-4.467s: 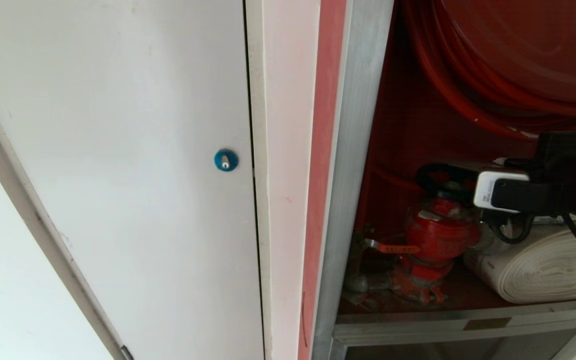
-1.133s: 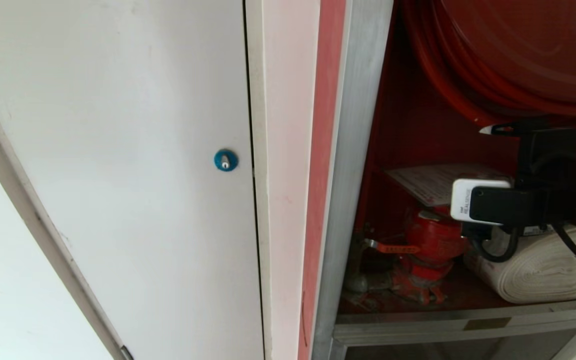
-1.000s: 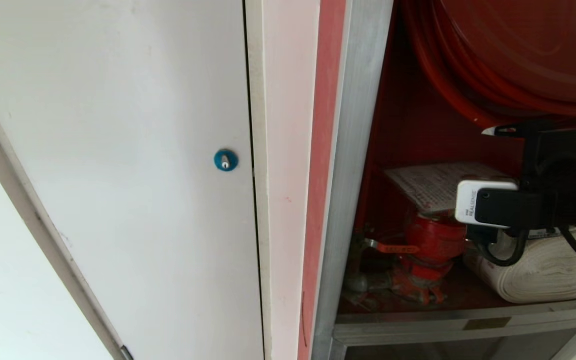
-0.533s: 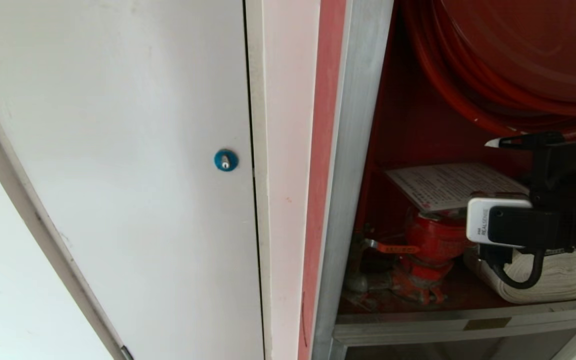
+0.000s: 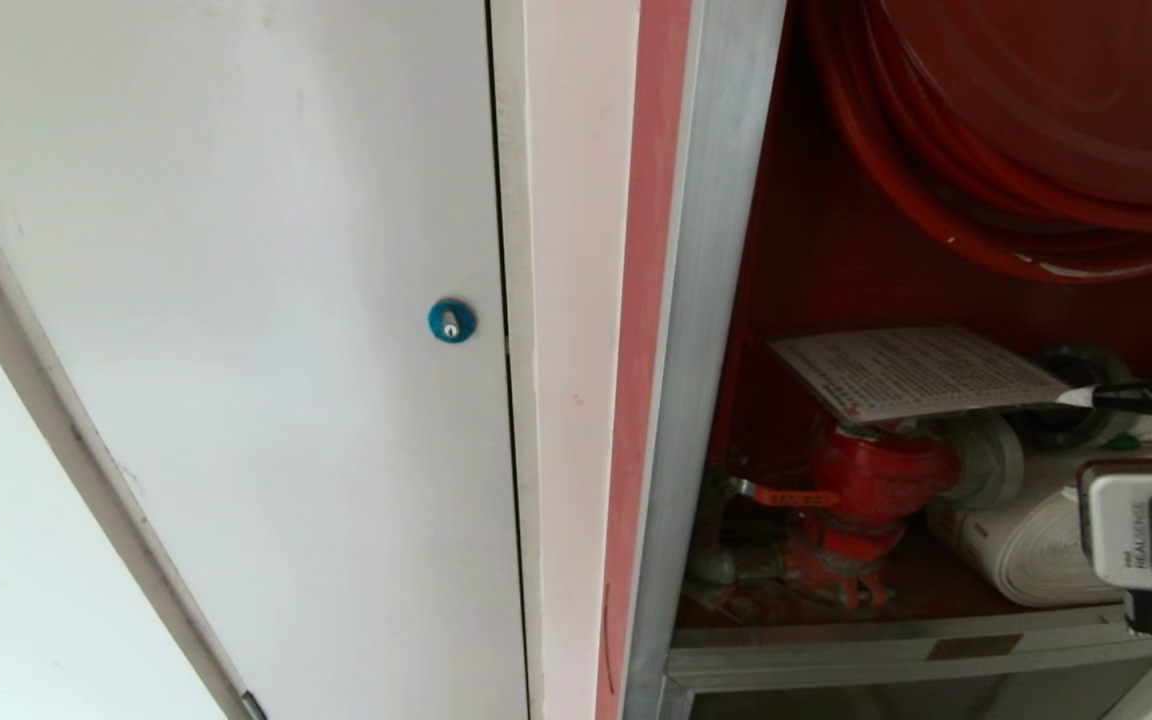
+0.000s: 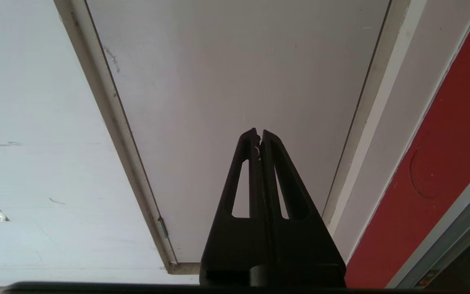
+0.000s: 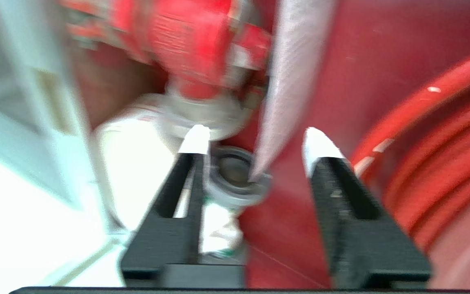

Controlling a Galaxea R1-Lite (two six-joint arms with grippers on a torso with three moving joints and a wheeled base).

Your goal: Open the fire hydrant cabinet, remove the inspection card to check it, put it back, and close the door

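Black triangular slotted jaws, the right gripper's [image 7: 251,139] white-tipped

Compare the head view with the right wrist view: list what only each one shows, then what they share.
Head view only: the white door with its blue lock, and the inspection card's printed face.

Right wrist view only: both fingers of the right gripper, apart, with the inspection card edge-on between them.

Shared: the inspection card resting on the red valve, the hose reel, the folded white hose, and the fire hydrant cabinet.
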